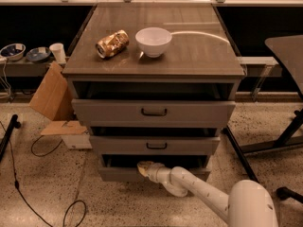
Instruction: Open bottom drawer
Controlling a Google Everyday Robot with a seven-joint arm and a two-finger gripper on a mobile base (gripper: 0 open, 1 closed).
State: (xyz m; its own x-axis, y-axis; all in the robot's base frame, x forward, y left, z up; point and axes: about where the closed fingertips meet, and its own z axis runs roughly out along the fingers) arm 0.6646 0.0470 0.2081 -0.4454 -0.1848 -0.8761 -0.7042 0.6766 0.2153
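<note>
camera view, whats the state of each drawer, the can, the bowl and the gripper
top drawer, partly open
middle drawer, partly open
bottom drawer, slightly open
can, lying on its side
white bowl, upright
gripper, at the bottom drawer's top front edge

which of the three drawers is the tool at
The bottom drawer, the lowest and narrowest grey front near the floor. The tool is at its top edge, below the middle drawer and the wide top drawer.
</note>
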